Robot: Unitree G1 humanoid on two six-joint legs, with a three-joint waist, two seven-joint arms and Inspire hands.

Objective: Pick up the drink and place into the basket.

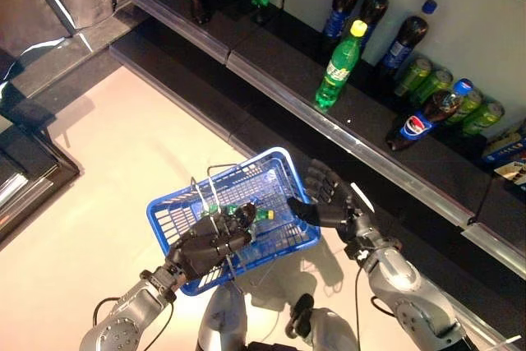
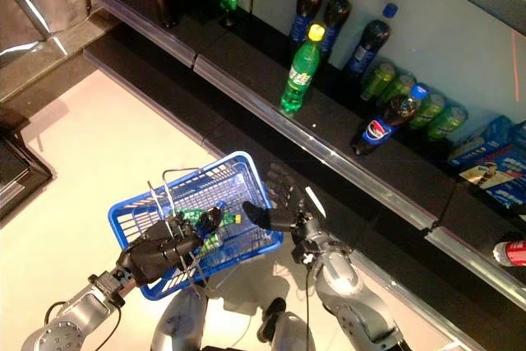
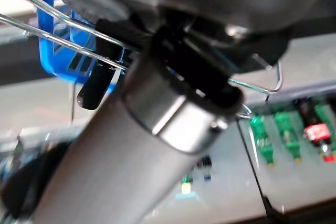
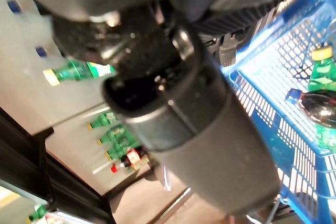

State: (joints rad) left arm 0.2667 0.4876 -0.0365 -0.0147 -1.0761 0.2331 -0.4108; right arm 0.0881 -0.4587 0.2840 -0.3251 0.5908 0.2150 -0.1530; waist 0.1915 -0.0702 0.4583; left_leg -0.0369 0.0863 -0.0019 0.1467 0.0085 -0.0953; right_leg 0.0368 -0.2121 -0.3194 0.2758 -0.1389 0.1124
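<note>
- Drinks lie inside the blue basket point(image 1: 279, 172): a green bottle point(image 1: 261, 214) with a yellow cap and a dark cola bottle point(image 1: 243, 214) beside it, both on their sides on the basket floor.
- Left eye view: left hand point(image 1: 201, 246) has fingers curled round the basket's wire handles point(image 1: 215, 203), carrying it above the pale floor point(image 1: 107, 162). Right hand point(image 1: 329, 199) is at the basket's far-right rim, fingers straight and spread, nothing in it.
- Same view, shelf point(image 1: 353, 141): one green soda bottle point(image 1: 339, 64) upright near the front edge, three dark bottles point(image 1: 374, 7) behind, one cola bottle point(image 1: 421, 119) upright in front of green cans point(image 1: 448, 96).
- Right eye view: same layout; right hand's thumb point(image 2: 255, 214) reaches over the rim, fingers clear of the bottles. A red can point(image 2: 509, 252) lies on a lower shelf section.
- Left wrist view: wire handles pass across the hand's dark bulk; the fingers themselves are not readable here.
- Right wrist view: basket mesh with both bottles visible past the hand; the hand touches neither.
</note>
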